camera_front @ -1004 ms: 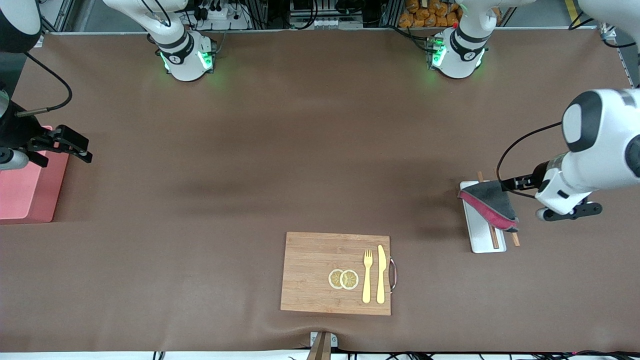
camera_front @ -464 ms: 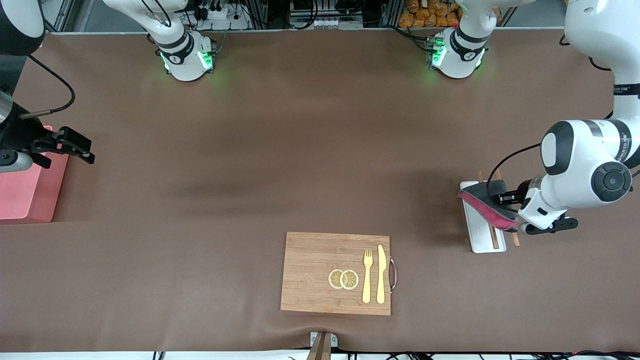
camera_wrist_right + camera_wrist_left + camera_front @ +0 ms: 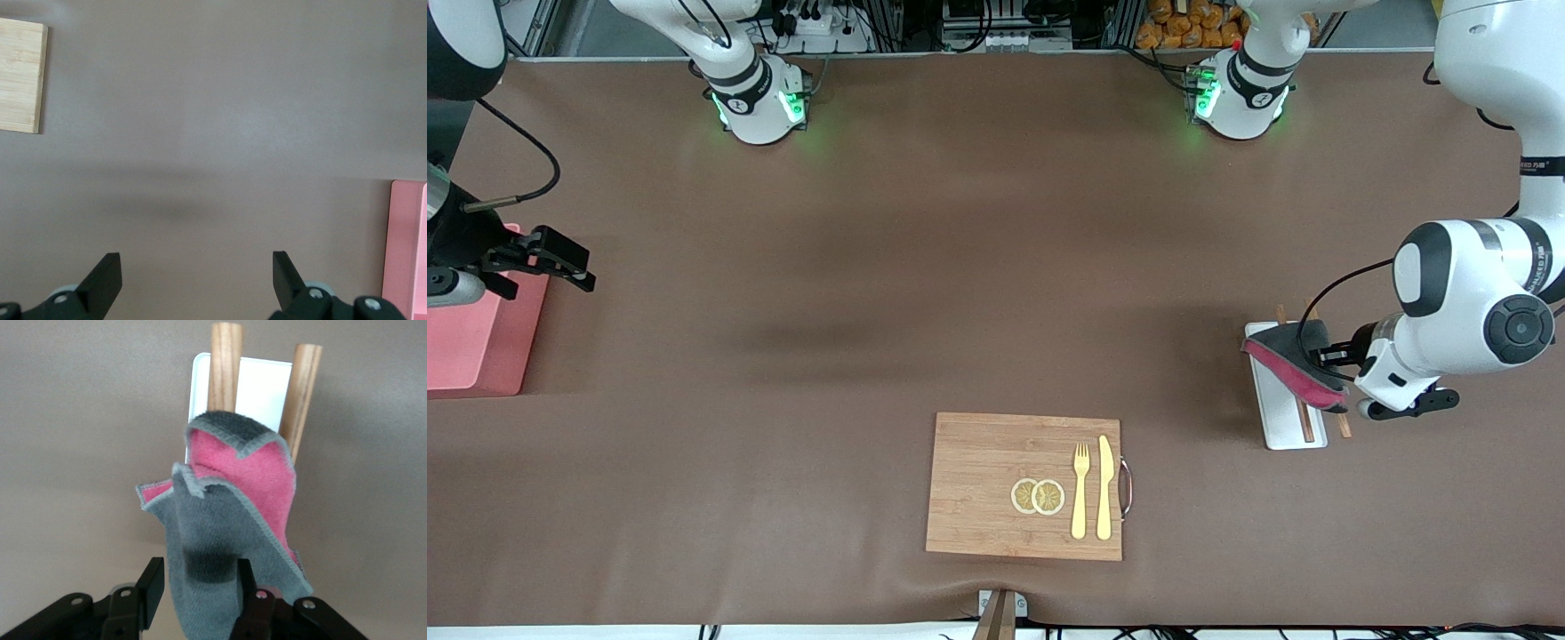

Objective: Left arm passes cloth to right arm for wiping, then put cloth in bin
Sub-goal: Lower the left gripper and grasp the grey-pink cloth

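At the desk's left-arm end, the left tool [image 3: 197, 585] is closing on the cloth [image 3: 227, 520] on the white tray [image 3: 1279, 418]; lifting it toward the handover comes next. The right tool [image 3: 197, 273] waits, spread wide, by the bin [image 3: 471, 342].

No legible text or labels.

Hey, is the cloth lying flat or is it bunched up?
Bunched up. The cloth stands folded between the left claw fingers, its pink side showing, over the white tray. The right claw waits open.
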### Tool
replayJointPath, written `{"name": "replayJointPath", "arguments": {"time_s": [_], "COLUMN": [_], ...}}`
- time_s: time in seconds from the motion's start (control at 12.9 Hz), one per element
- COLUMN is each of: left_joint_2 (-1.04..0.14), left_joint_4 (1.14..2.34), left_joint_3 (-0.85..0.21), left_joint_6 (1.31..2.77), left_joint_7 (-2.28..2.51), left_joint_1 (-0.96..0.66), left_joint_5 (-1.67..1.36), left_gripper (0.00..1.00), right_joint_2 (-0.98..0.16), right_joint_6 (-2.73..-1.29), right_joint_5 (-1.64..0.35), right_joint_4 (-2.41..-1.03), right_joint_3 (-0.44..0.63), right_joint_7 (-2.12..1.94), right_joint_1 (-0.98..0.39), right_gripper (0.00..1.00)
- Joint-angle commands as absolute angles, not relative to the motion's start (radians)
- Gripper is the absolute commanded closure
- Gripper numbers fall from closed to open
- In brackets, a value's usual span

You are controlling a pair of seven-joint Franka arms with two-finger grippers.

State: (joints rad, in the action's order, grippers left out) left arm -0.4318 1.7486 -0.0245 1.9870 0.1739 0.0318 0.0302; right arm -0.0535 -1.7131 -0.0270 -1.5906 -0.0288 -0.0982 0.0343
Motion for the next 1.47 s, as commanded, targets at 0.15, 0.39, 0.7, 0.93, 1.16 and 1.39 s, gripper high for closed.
{"name": "replayJointPath", "arguments": {"time_s": [0.15, 0.39, 0.7, 0.93, 1.16, 1.39], "left_joint_2": [-0.439, -0.439, -0.44, -0.439, -0.428, -0.376], "left_joint_4": [1.741, 1.74, 1.736, 1.735, 1.735, 1.736], "left_joint_3": [-0.025, -0.026, -0.026, -0.026, -0.031, -0.047], "left_joint_6": [1.997, 1.997, 1.997, 1.997, 1.996, 1.976], "left_joint_7": [0.173, 0.173, 0.173, 0.172, 0.155, 0.16], "left_joint_1": [0.032, 0.029, 0.026, 0.025, 0.029, 0.026], "left_joint_5": [0.031, 0.031, 0.032, 0.031, 0.029, 0.015], "left_gripper": [0.64, 0.74, 0.91, 1.0, 1.0, 1.0], "right_joint_2": [-0.051, -0.051, -0.051, -0.057, -0.06, -0.058], "right_joint_6": [-1.717, -1.718, -1.717, -1.713, -1.717, -1.71], "right_joint_5": [-0.025, -0.025, -0.025, -0.025, -0.025, -0.025], "right_joint_4": [-1.595, -1.608, -1.608, -1.609, -1.606, -1.605], "right_joint_3": [-0.037, -0.035, -0.035, -0.035, -0.035, -0.035], "right_joint_7": [-0.097, -0.098, -0.101, -0.101, -0.101, -0.101], "right_joint_1": [0.048, 0.052, 0.063, 0.058, 0.055, 0.057], "right_gripper": [0.0, 0.0, 0.0, 0.0, 0.0, 0.0]}}
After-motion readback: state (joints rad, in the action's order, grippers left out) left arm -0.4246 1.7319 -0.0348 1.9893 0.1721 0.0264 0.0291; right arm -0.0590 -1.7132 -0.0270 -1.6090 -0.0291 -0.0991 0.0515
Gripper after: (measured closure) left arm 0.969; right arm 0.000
